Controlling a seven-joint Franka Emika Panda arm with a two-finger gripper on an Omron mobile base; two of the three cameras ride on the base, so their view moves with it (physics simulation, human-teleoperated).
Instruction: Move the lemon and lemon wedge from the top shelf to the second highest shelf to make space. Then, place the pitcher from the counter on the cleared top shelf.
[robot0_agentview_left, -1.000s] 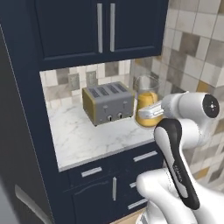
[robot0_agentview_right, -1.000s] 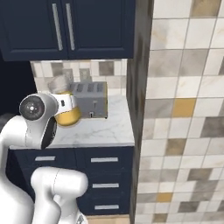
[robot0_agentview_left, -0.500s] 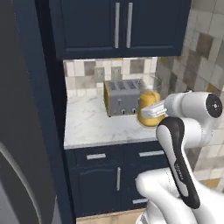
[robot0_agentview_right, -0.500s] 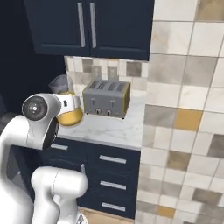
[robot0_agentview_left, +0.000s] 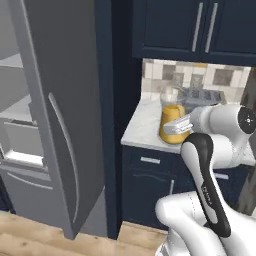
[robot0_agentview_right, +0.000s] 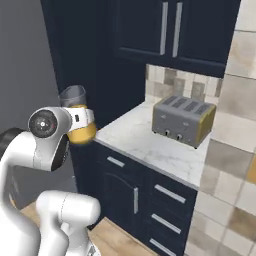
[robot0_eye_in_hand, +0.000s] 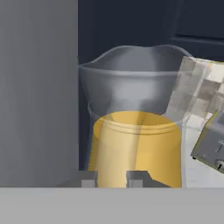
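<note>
The gripper (robot0_agentview_left: 176, 127) is closed on the pitcher (robot0_agentview_left: 171, 120), a clear glass vessel with a flared rim, filled in its lower half with orange-yellow liquid. In the left base view the pitcher sits just right of centre, at about 3 o'clock from the middle of the frame, carried upright in front of the white marble counter (robot0_agentview_left: 142, 131), with the hand clamping its handle from the 3 o'clock side. In the right base view the same pitcher (robot0_agentview_right: 77, 117) shows at about 9 o'clock, poking out from behind the arm's round white wrist joint, held off the counter's (robot0_agentview_right: 145, 145) left end and out in front of the dark navy cabinet face. In the hand view the pitcher (robot0_eye_in_hand: 135, 131) stands close before the camera, its rim toward 12 o'clock, and the two dark fingertips (robot0_eye_in_hand: 89, 179) rise at 6 o'clock against its yellow base. A tall grey refrigerator door (robot0_agentview_left: 55, 110) stands at 9 o'clock in the left base view, swung open, with pale shelves (robot0_agentview_left: 17, 107) visible behind its left edge. A silver four-slot toaster (robot0_agentview_right: 184, 120) rests on the counter at about 2 o'clock in the right base view, well apart from the pitcher, below navy upper cabinets (robot0_agentview_right: 170, 27) with long metal handles.
</note>
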